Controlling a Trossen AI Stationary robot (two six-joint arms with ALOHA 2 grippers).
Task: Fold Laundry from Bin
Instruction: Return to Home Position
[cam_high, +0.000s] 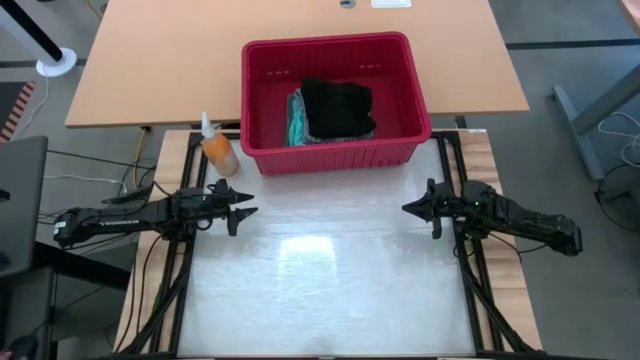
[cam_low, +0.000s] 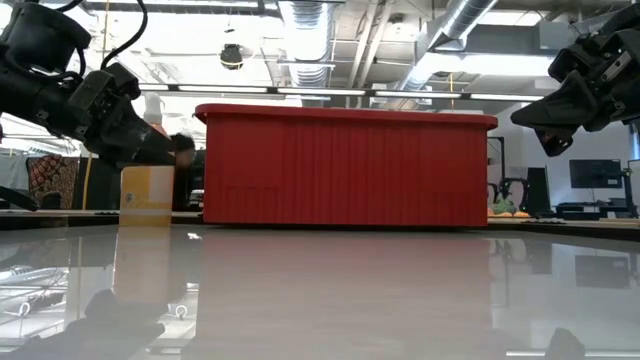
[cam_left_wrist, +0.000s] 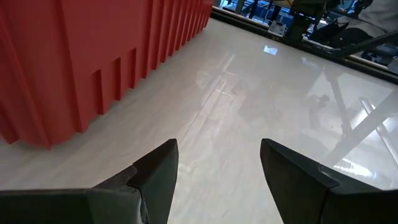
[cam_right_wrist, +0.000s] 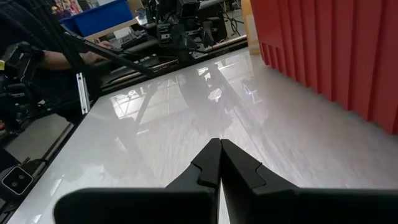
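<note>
Your left gripper (cam_high: 245, 212) hung with its fingers spread and empty, and your right gripper (cam_high: 408, 208) was pinched closed on nothing. Both were low over the table (cam_high: 320, 290). I judged this to be the homing step, which called only for drawing both arms back. The folded laundry (cam_high: 338, 108) lay inside the bin (cam_high: 325, 45), well beyond both grippers.

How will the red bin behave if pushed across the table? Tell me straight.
The red bin would probably slide easily, since the table looks glossy. Its ribbed plastic walls suggest it stays stiff. Holding only a few folded clothes, it is likely light, and its wide, low shape makes tipping unlikely.
</note>
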